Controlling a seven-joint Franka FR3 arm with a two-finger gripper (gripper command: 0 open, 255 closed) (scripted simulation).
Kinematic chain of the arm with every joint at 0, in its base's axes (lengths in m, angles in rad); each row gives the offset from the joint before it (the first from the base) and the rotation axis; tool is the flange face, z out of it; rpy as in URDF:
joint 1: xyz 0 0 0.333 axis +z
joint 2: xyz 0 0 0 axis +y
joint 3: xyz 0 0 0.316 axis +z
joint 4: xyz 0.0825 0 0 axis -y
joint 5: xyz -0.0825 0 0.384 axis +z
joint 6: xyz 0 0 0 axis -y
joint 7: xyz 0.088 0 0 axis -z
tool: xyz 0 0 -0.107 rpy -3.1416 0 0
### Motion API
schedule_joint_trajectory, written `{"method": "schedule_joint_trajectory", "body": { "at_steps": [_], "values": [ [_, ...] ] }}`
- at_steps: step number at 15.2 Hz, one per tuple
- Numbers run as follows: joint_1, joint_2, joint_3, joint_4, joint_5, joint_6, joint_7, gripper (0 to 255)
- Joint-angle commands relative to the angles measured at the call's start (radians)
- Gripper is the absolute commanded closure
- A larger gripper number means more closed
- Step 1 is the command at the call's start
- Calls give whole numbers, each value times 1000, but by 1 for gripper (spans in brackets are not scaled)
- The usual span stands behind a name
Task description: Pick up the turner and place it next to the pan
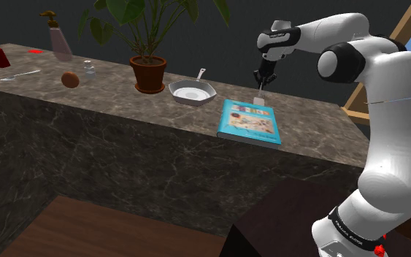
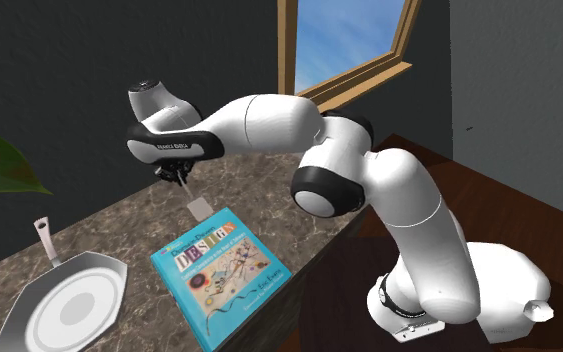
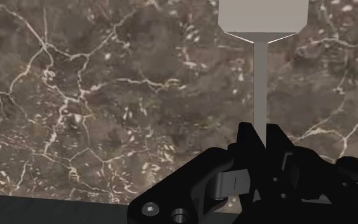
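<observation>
The turner (image 1: 260, 93) is a grey spatula with a thin handle and a flat square blade (image 3: 262, 16). My gripper (image 1: 264, 77) is shut on the handle and holds it above the marble counter, blade hanging down, near the far edge of a blue book (image 1: 250, 121). From the second exterior view the turner (image 2: 197, 204) dangles under the gripper (image 2: 177, 178), just beyond the book (image 2: 220, 273). The pan (image 1: 192, 92) is a grey octagonal skillet with a handle, resting on the counter left of the book; it also lies at the second exterior view's lower left (image 2: 64, 303).
A potted plant (image 1: 149, 71) stands left of the pan. Farther left lie a brown ball (image 1: 70, 79), a small bottle (image 1: 88, 69), a soap dispenser (image 1: 58, 38) and a spoon (image 1: 19, 74). The counter's front edge (image 1: 160, 117) drops to dark floor.
</observation>
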State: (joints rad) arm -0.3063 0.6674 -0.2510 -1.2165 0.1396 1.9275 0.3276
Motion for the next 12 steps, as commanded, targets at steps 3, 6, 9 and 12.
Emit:
{"method": "schedule_joint_trajectory", "body": {
  "at_steps": [3, 6, 9, 12],
  "values": [
    [0, 18, 3, -25, 4, 43, -2, 255],
    [1, 29, 5, -49, 7, 77, -4, 255],
    [1, 35, 6, -62, 9, 96, -5, 255],
    [1, 35, 6, -61, 9, 96, -5, 255]
  ]
}}
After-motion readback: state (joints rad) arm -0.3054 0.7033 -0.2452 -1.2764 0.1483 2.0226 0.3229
